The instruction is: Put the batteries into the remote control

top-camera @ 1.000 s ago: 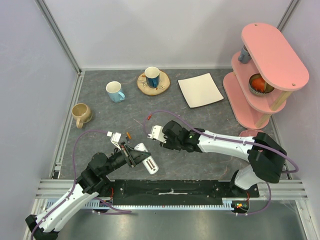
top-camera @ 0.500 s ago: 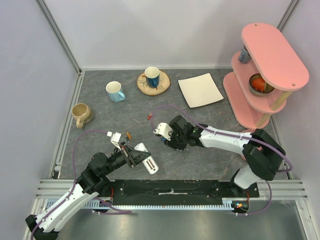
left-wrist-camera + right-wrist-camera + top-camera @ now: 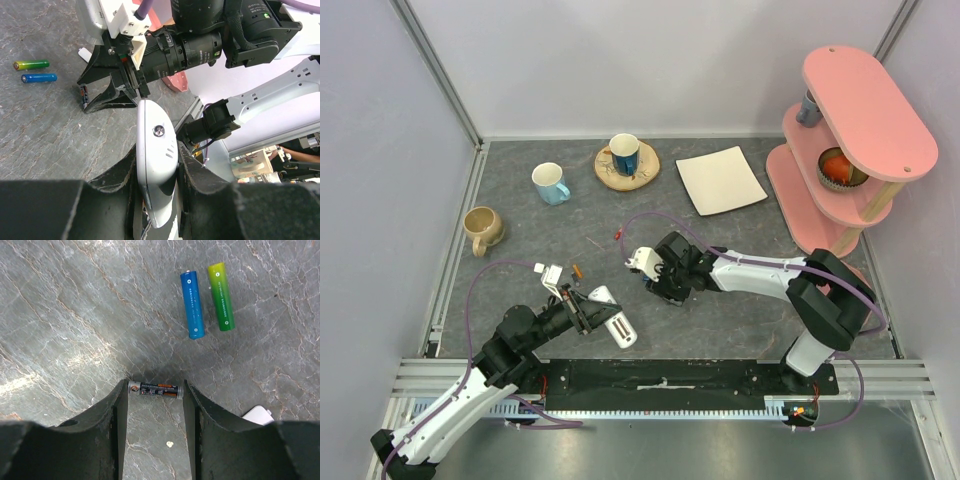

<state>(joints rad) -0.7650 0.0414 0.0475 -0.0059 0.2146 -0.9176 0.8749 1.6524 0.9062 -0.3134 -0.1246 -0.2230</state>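
My left gripper (image 3: 588, 309) is shut on the white remote control (image 3: 612, 316) and holds it tilted above the table; in the left wrist view the remote (image 3: 156, 165) stands edge-on between the pads. My right gripper (image 3: 153, 405) is closed, tips at the table, holding a dark battery with an orange stripe (image 3: 153, 390) that lies crosswise between the fingertips. A blue battery (image 3: 192, 305) and a green-yellow battery (image 3: 221, 296) lie side by side just beyond it. From above the right gripper (image 3: 658, 288) hides these. A red-orange battery (image 3: 619, 234) lies farther back.
A small orange battery (image 3: 578, 271) lies near the left wrist. A white piece (image 3: 257, 415) lies by the right finger. At the back are a tan mug (image 3: 482, 228), a light blue mug (image 3: 550, 183), a blue mug on a wooden coaster (image 3: 625, 155), a white square plate (image 3: 721, 180) and a pink shelf (image 3: 850, 130).
My right gripper has come down and settled low with the dark battery. The left arm and the remote have not moved.
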